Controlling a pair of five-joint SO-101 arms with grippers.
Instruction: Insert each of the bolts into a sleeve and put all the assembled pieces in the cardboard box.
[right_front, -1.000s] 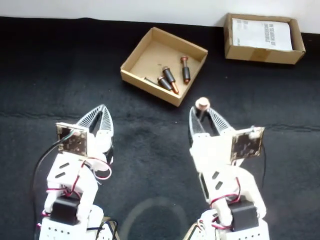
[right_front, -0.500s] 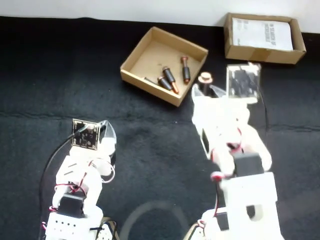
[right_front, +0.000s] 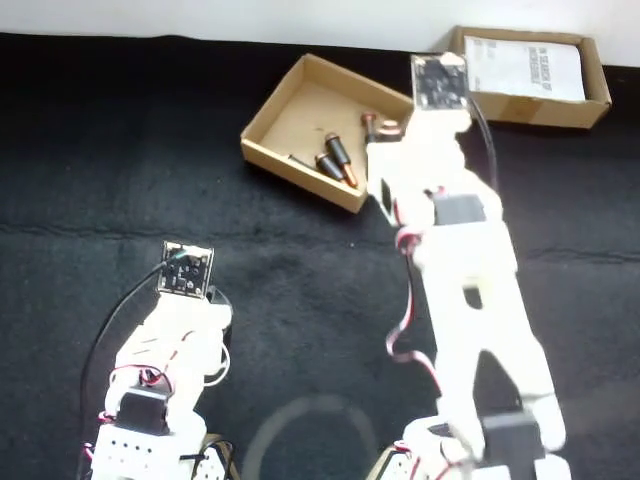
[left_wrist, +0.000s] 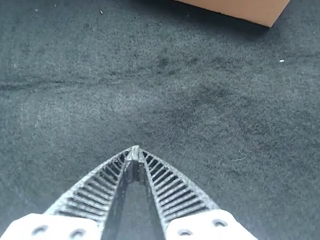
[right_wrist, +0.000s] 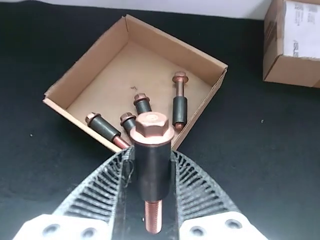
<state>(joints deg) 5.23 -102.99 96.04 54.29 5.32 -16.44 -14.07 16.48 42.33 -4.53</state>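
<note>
My right gripper (right_wrist: 151, 156) is shut on an assembled piece (right_wrist: 152, 134), a copper bolt standing in a dark sleeve. From above, this gripper (right_front: 385, 140) holds it over the right wall of the open cardboard box (right_front: 290, 110). Several assembled pieces (right_wrist: 179, 107) lie on the floor of the box (right_wrist: 100, 85), also seen from above as assembled pieces (right_front: 337, 157). My left gripper (left_wrist: 135, 151) is shut and empty, low over bare black cloth. The left arm (right_front: 170, 330) sits pulled back at the lower left.
A second cardboard box (right_front: 525, 100) with a printed sheet in it stands at the back right, also seen as a box (right_wrist: 287, 70) in the right wrist view. A corner of the task box (left_wrist: 240, 7) lies ahead of the left gripper. Black cloth covers the table.
The right arm has stretched forward, carrying the assembled piece from mid-table to the box's right wall. The left arm has lowered its gripper toward the cloth.
</note>
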